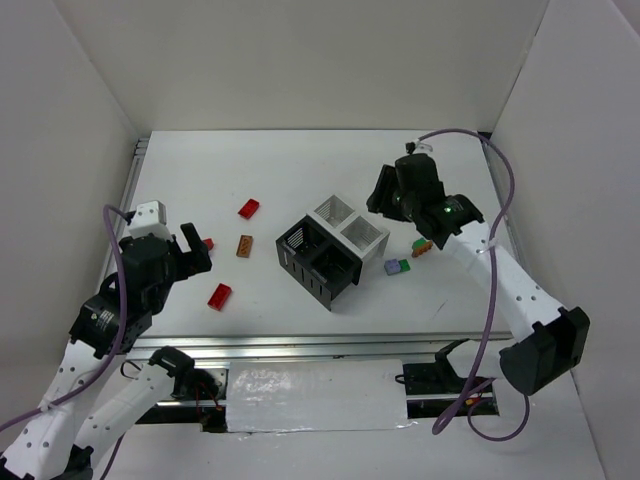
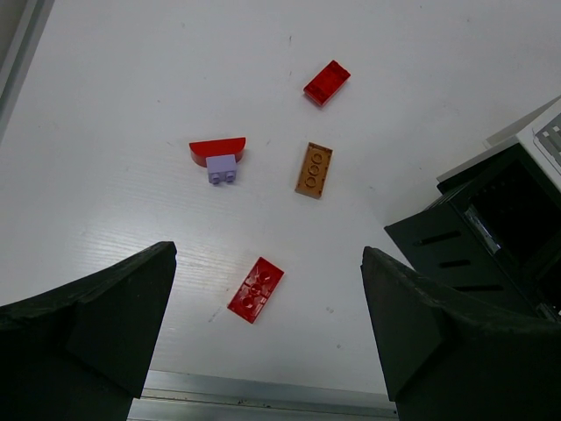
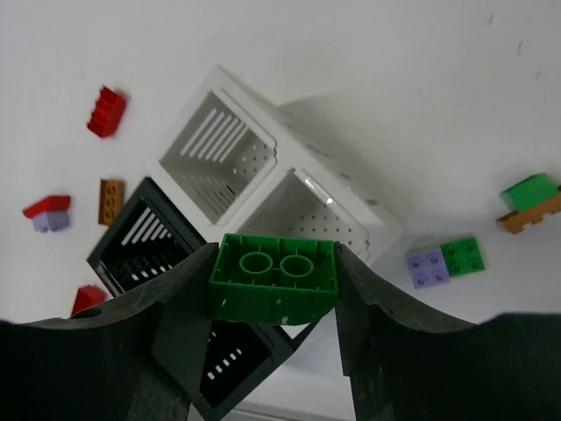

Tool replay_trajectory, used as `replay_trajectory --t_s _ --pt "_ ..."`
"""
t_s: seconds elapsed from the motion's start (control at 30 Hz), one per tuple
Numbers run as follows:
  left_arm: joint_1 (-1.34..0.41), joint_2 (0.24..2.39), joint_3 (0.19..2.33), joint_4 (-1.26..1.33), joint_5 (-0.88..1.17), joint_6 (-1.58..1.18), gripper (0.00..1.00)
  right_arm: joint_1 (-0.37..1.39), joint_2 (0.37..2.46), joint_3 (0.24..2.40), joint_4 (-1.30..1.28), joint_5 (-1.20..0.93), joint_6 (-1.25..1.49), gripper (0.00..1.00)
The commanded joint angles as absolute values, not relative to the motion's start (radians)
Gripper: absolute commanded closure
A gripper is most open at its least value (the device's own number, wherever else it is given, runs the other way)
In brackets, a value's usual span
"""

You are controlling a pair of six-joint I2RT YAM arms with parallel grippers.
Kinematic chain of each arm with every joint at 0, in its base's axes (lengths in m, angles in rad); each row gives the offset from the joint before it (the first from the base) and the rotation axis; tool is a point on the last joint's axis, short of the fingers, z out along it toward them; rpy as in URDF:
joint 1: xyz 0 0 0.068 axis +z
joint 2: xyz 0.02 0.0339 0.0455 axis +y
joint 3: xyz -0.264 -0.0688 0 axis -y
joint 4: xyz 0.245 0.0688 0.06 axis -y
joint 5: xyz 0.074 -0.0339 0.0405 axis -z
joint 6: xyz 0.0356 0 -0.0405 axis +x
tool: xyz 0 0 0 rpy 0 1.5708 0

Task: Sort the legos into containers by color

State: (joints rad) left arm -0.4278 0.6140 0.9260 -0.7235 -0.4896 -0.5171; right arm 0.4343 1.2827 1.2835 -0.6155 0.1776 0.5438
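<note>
Top view: right pincer [image 1: 400,195] raised over the table's far right part, just beyond the containers [image 1: 332,250] at mid-table; grip hidden under the wrist. Left pincer [image 1: 190,250] near the left edge, spread wide.

Left wrist view: left pincer gaping, touching nothing; flat red lego [image 2: 256,289] on the table under the gap, orange-brown lego [image 2: 314,169] and purple lego [image 2: 221,168] farther off. Black container [image 2: 491,228] cut off at right.

Right wrist view: right pincer clamped on a green lego [image 3: 273,278], underside toward the camera, above the containers' middle. Nearest bin partly hidden behind fingers [image 3: 394,324].
</note>
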Motion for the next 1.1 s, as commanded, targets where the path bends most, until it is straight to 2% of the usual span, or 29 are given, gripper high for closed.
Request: replay_trajectory --t_s 0.0,0.13,0.3,0.37,0.43,0.47,0.5,0.53,0.57,0.8,0.97,1.07 --pt "-0.422 0.624 0.928 -0.670 -0.476 -0.489 0.00 0.492 1.293 1.217 -0.603 0.236 0.595 0.94" --pt "-0.423 0.618 0.928 -0.673 -0.477 -0.492 0.01 0.526 1.293 1.193 -0.594 0.239 0.595 0.89" --pt "-0.422 0.607 0.925 -0.675 -0.483 -0.494 0.00 0.529 1.365 1.227 -0.617 0.250 0.586 0.87" --pt "-0.423 0.609 0.925 -0.673 -0.482 -0.494 0.00 0.529 1.377 1.236 -0.614 0.250 0.584 0.70" --pt "-0.423 0.611 0.925 -0.673 -0.479 -0.492 0.01 0.531 1.381 1.239 -0.604 0.236 0.583 0.46" --pt "-0.422 0.612 0.925 -0.672 -0.477 -0.492 0.01 0.531 1.382 1.241 -0.604 0.233 0.580 0.42" --pt "-0.422 0.612 0.925 -0.672 -0.477 -0.492 0.01 0.531 1.384 1.243 -0.598 0.232 0.577 0.32" --pt "-0.422 0.611 0.925 -0.672 -0.476 -0.491 0.00 0.531 1.390 1.244 -0.597 0.229 0.575 0.30" --pt "-0.423 0.611 0.925 -0.673 -0.476 -0.491 0.00 0.531 1.396 1.247 -0.595 0.230 0.572 0.24" --pt "-0.422 0.603 0.923 -0.672 -0.472 -0.491 0.00 0.505 1.436 1.278 -0.627 0.291 0.572 0.14" --pt "-0.422 0.597 0.922 -0.667 -0.466 -0.489 0.00 0.318 1.335 1.163 -0.614 0.296 0.642 0.12" --pt "-0.422 0.595 0.922 -0.666 -0.462 -0.486 0.00 0.253 1.301 1.102 -0.626 0.394 0.685 0.11"
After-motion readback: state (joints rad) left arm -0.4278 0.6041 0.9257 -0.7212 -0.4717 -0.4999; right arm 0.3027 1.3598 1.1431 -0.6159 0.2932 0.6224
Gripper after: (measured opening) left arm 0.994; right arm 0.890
